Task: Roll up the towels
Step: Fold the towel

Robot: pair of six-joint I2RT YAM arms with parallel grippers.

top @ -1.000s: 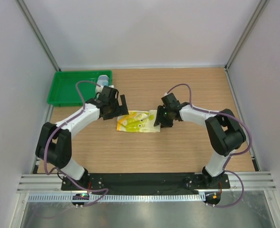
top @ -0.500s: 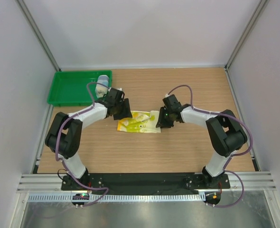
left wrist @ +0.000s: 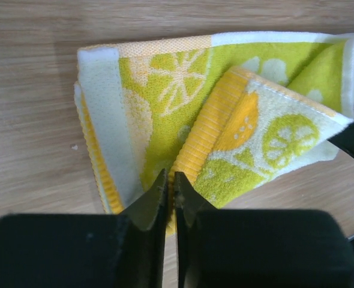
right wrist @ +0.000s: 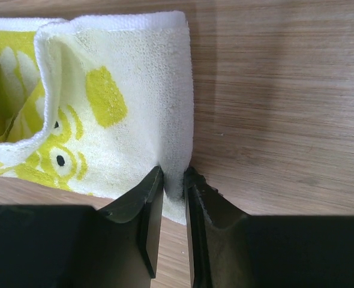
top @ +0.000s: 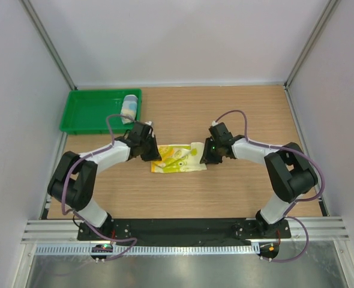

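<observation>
Overhead view: yellow-green towel (top: 178, 159) lies at the centre of the worktop (top: 237, 198), long axis running 9 to 3 o'clock. One arm is at each end.

Change over the last second: the left gripper (left wrist: 170, 187) was gaping wide at the towel's 9 o'clock end. Now it sits lower on that end with its jaws drawn almost together. In the left wrist view we see them pinching the ribbed orange band of the towel. A folded flap with citrus prints is doubled over the layer below.

The right gripper (right wrist: 174, 180) has also narrowed. It is clenched on the white border at the 3 o'clock end, with the cloth visibly nipped between the two fingertips. The edge above stands up in a loose curl.

The towel itself has slid a little toward 5 o'clock, and its 3 o'clock corner is more rumpled than before. The left elbow has swung in closer to the base.

Unchanged: the green tray (top: 87, 111) is in the 10 o'clock corner of the worktop. The light blue towel (top: 129, 108) sits as a small bundle at the tray's 3 o'clock end, well apart from both grippers.
</observation>
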